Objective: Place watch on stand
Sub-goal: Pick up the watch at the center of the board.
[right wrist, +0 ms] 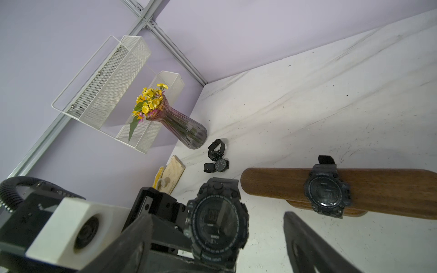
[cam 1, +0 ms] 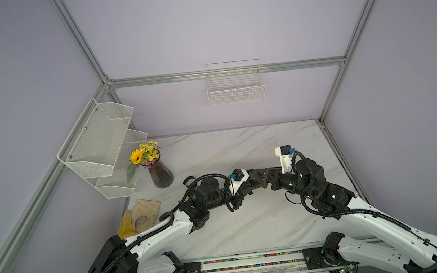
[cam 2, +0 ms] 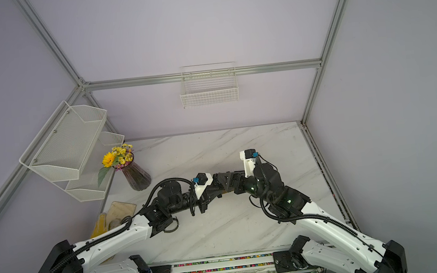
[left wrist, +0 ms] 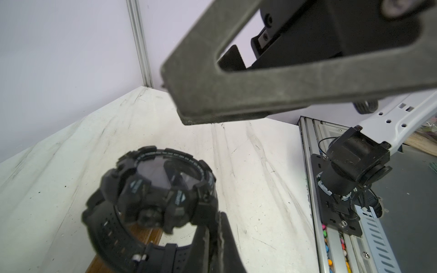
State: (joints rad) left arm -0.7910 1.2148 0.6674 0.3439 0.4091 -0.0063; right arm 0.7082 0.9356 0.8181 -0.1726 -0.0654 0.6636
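The left gripper (left wrist: 216, 238) is seen clamped together on the strap of a watch (left wrist: 153, 189), which is held above the marble table (left wrist: 248, 177). The watch is black and chunky. A round dark dial is ringed by a notched bezel with fine pale lettering, and raised guards and push buttons stand out around the case. The perforated rubber strap is buckled into a closed loop. Brown wood is glimpsed through and below that loop; whether strap and wood touch cannot be told.

The right gripper (right wrist: 217, 216) is spread wide, and its grey fingers (right wrist: 132, 245) are seen on either side of the watch without closing on it. In the right wrist view the held watch is found just beside one rounded end of the stand (right wrist: 272, 182), a dark brown bar carried on a smaller oval base. A second watch (right wrist: 327, 189), similar in build, is wrapped around the bar further along. Two further watches (right wrist: 216, 151) are laid near a ribbed vase (right wrist: 184, 130) of yellow flowers, well apart from the stand. In both top views the held watch is hidden under the two arms at mid-table.
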